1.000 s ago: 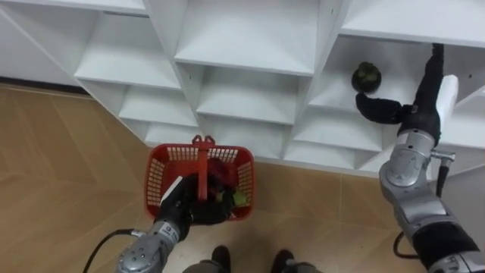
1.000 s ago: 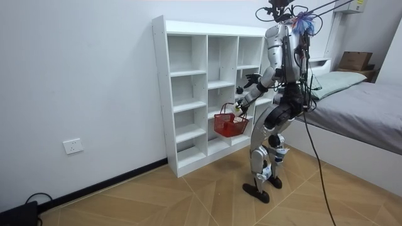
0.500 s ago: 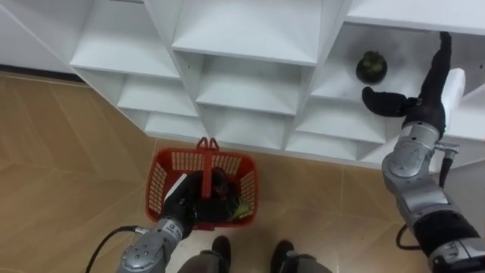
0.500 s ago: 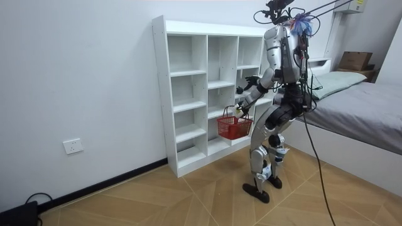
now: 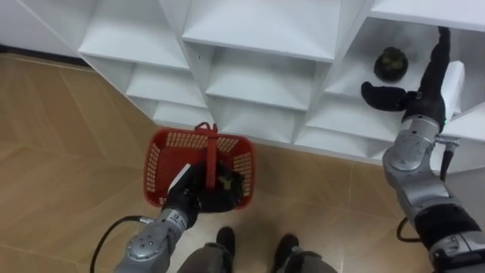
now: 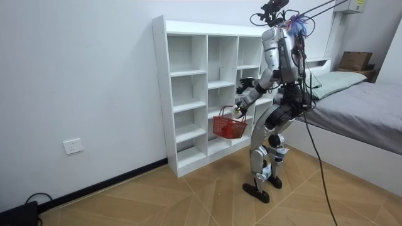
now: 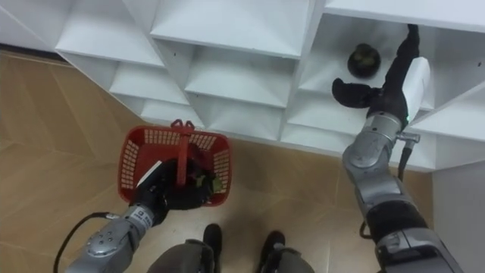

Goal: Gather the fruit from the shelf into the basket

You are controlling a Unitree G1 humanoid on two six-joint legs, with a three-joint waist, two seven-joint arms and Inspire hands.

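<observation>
Red basket [image 5: 155, 163] is hanging from the left hand [image 5: 195, 199], curled round its handle (partly filled); the right hand [image 5: 424, 89] is still reaching, fingers straight, into the closet's [image 5: 258, 45] right cubby beside a dark fruit [image 5: 391, 64].

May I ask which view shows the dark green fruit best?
The right eye view: the dark green fruit sits unobstructed beside the right hand. The left eye view is similar; in the room view it is too small.
</observation>
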